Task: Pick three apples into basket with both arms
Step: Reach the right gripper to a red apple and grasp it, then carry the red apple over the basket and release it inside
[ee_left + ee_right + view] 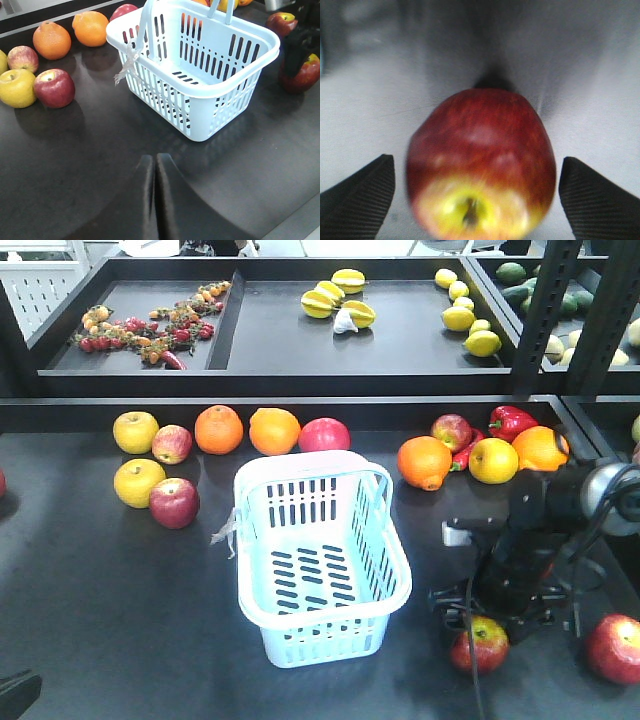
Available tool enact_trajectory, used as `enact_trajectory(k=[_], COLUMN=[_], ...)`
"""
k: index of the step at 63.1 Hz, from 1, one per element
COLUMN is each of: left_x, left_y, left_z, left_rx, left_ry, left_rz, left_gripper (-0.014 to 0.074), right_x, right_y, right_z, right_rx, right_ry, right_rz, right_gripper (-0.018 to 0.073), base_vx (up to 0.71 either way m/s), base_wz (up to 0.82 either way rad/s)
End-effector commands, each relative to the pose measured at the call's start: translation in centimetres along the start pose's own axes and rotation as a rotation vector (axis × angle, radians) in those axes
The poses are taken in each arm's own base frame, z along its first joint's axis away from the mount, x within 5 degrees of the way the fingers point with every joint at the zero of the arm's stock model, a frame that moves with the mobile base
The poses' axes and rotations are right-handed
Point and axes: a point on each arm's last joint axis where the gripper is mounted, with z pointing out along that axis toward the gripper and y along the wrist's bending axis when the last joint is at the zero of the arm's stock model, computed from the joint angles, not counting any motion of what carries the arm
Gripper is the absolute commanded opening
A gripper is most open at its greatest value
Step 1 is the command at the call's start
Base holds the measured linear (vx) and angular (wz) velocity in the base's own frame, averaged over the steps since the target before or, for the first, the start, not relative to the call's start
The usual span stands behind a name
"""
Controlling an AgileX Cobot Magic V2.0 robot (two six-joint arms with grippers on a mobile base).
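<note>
The pale blue basket (310, 462) stands empty in the middle of the dark table. My right gripper (477, 200) is open, a ribbed finger (360, 200) on each side of a red apple (480, 160), with small gaps to it. In the front view this apple (480, 645) lies on the table right of the basket, under the right arm (520, 540). Another apple (614, 648) lies at the far right. Left of the basket lie two more apples (174, 502) (172, 443). My left gripper (154, 162) is shut on nothing, low over the table at its front left corner.
Oranges (219, 429), yellow fruits (138, 482), a red fruit (325, 434), an apple (452, 430) and red peppers (510, 421) line the back of the table. A raised ledge (300, 400) separates it from rear trays of fruit. A black post (545, 310) rises at the right.
</note>
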Motion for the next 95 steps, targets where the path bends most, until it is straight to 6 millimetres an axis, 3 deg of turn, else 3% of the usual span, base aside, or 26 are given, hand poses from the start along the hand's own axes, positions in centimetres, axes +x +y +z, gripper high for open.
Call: enact_trajectory(k=[1,11,26,31,39,52,63,71,81,95], left_x=[-1.5,-1.5,-1.5,-1.5,-1.5,-1.5,-1.5,-1.5,-1.5,-1.5], left_y=[0.2,0.2,0.2,0.2,0.2,0.2,0.2,0.2,0.2,0.2], left_z=[-0.3,-0.3,-0.3,-0.3,-0.3,-0.3,-0.3,-0.3,-0.3,-0.3], left_rx=[-0.016,-0.016,-0.016,-0.016,-0.016,-0.016,-0.016,-0.016,-0.016,-0.016], left_ry=[-0.094,-0.094,-0.094,-0.094,-0.094,-0.094,-0.094,-0.094,-0.094,-0.094], left_rz=[-0.021,-0.021,-0.021,-0.021,-0.021,-0.021,-0.021,-0.021,-0.021,-0.021], left_gripper=[-0.0008,-0.0008,-0.0008,-0.0008,-0.0008,-0.0008,-0.0008,-0.0008,-0.0008,-0.0008], right_x=[-0.6,-0.7,-0.2,0.0,1.0,4.2,6.3,6.1,4.5,0.7], right_y=[0.2,0.2,0.3,0.4,0.8,1.9,4.3,7.3,11.6,14.4], right_z=[-1.6,-1.6,-2.8,-4.6,-8.5,-16.0,-19.5,-19.5,-16.7,-14.0], right_rx=[0.000,0.001,0.000,0.007,0.011,-0.010,-0.233,-0.387,-0.395,-0.373], right_ry=[-0.063,-0.065,-0.047,-0.067,-0.156,-0.366,-0.496,-0.533,-0.550,-0.590], right_rz=[-0.009,-0.009,-0.040,-0.056,-0.071,-0.096,-0.166,-0.245,-0.312,-0.330], right_gripper=[0.0596,0.0467,0.0163,0.0078,0.0015,0.0010,0.0012,0.0012,0.0012,0.0015], base_vx=[0.00,0.00,0.00,0.00,0.00,0.00,0.00,0.00,0.00,0.00], base_wz=[0.00,0.00,0.00,0.00,0.00,0.00,0.00,0.00,0.00,0.00])
